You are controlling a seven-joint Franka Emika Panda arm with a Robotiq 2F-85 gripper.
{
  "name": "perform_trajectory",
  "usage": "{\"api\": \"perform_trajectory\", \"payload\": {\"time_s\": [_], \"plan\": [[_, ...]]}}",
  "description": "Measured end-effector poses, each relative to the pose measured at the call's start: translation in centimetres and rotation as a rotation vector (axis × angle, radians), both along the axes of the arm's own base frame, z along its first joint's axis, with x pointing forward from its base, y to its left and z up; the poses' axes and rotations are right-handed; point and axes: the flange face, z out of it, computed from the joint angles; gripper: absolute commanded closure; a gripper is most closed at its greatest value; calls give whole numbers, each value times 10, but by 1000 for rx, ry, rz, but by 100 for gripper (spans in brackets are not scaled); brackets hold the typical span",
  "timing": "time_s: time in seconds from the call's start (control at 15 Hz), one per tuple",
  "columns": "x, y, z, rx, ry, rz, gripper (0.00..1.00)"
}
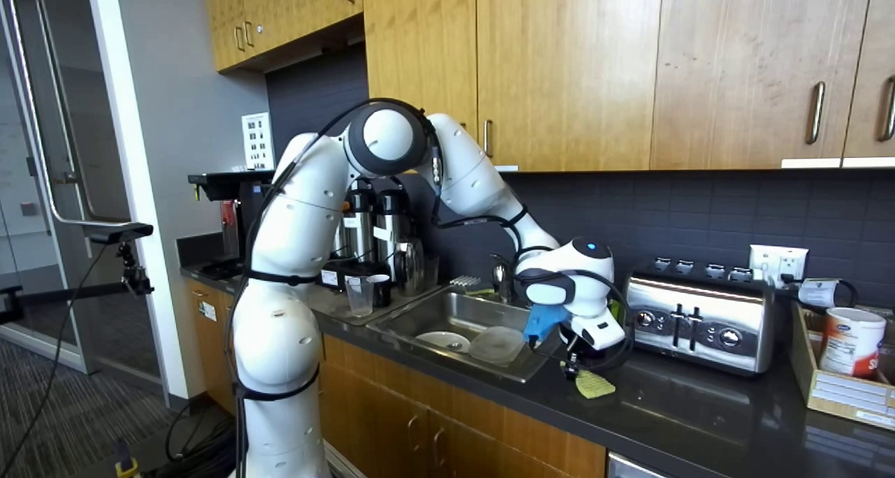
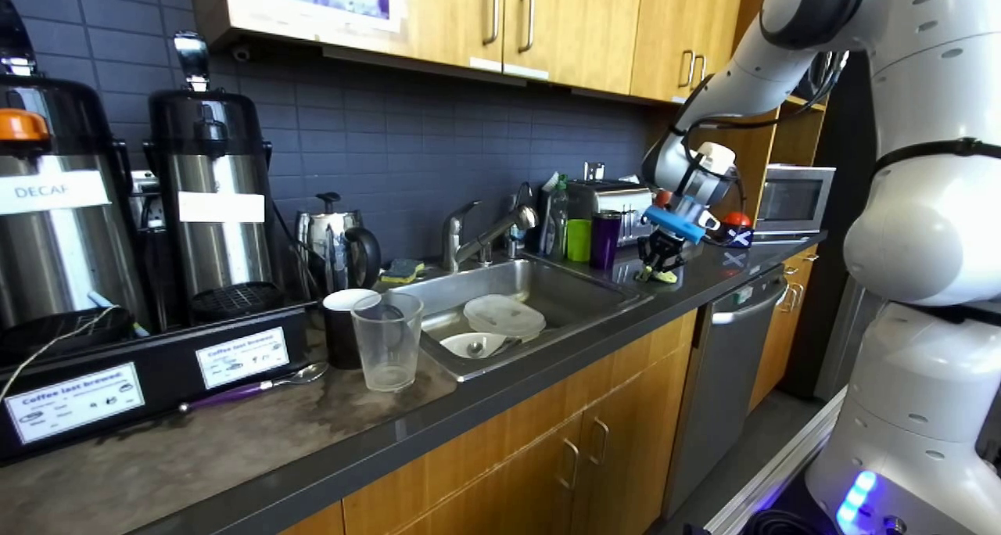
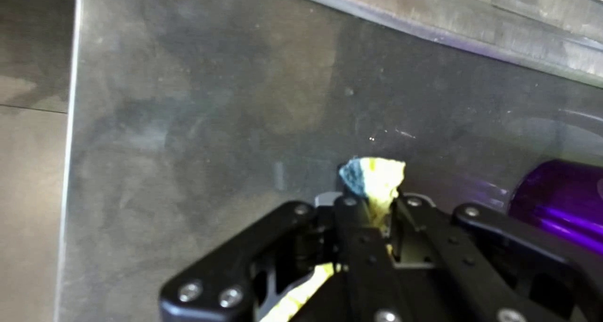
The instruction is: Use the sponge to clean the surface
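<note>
The yellow sponge [image 1: 594,385] is pinched in my gripper [image 1: 572,372] over the dark countertop [image 1: 671,422], just right of the sink. The sponge [image 2: 661,275] and gripper [image 2: 661,260] also show low over the counter in an exterior view. In the wrist view the sponge [image 3: 384,173] is squeezed and folded between the fingertips [image 3: 377,204], with a blue-grey side showing. Its middle is hidden by the fingers. It is at or very near the countertop [image 3: 188,124]; I cannot tell if it touches.
The sink [image 2: 547,328] lies beside the gripper. A purple cup [image 2: 604,242] stands close by; it also shows in the wrist view [image 3: 565,204]. A green cup [image 2: 579,240], the toaster [image 1: 699,324] and a wooden box [image 1: 849,394] stand along the counter. The counter's front edge [image 3: 70,100] is near.
</note>
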Motion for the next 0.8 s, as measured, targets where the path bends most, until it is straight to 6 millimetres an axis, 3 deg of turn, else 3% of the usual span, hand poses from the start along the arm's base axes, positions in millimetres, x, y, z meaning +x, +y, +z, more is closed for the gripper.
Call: {"api": "perform_trajectory", "payload": {"time_s": [0.27,0.6,0.8], "plan": [[6,14,-1,23,9,43,97],[17,50,-2,101,39,152,97],[20,58,0,97,46,208,97]]}}
